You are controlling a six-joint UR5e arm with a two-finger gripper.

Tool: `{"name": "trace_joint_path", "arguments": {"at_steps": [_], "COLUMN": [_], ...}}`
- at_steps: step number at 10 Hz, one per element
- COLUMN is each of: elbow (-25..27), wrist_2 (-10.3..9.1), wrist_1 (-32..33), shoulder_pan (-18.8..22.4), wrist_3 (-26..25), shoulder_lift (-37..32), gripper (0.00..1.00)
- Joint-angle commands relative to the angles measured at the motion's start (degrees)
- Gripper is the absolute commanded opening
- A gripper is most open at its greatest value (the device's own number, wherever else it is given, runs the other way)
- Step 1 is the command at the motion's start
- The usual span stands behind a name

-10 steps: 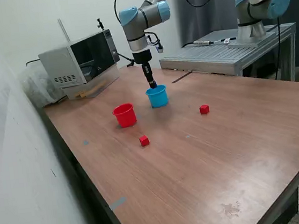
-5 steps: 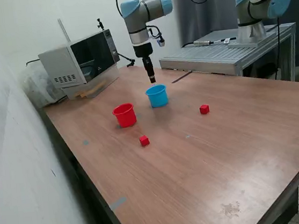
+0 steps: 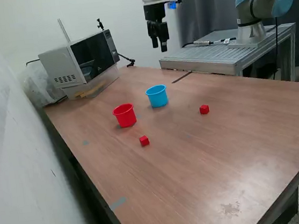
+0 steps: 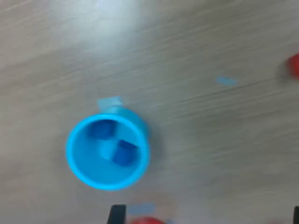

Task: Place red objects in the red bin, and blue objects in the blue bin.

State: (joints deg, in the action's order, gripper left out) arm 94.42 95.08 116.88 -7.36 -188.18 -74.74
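The light blue cup [image 3: 157, 96] stands upright mid-table, and the wrist view shows two dark blue cubes [image 4: 124, 153] lying inside this cup [image 4: 81, 163]. The red cup [image 3: 124, 115] stands just to the exterior view's left of it. One red cube [image 3: 144, 140] lies in front of the red cup. A second red cube [image 3: 204, 109] lies to the blue cup's right. My gripper [image 3: 160, 47] hangs high above the table, behind the blue cup, open and empty. One of its fingertips [image 4: 117, 214] shows at the wrist view's edge, far from the other.
A microwave-like box [image 3: 81, 57] stands at the table's back left. A grey metal platform [image 3: 224, 55] with a second robot arm [image 3: 258, 2] is at the back right. A wall runs along the exterior view's left.
My gripper has risen from just above the blue cup's rim to well above the table and shifted toward the exterior view's right. The cups and red cubes have not moved.
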Motion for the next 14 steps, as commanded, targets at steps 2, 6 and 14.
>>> {"name": "trace_joint_path", "arguments": {"at_steps": [2,6,14], "elbow": [0.15,2.7,5.68], "wrist_2": [-1.47,-4.38,-4.47], "wrist_1": [-7.6,-4.32,14.94], "shoulder_pan": [9.53,17.2,16.33], "wrist_3": [4.3,13.0,16.35], "shoulder_lift": [-10.76,-7.04,14.35], "gripper": [1.0,1.0,1.0]}}
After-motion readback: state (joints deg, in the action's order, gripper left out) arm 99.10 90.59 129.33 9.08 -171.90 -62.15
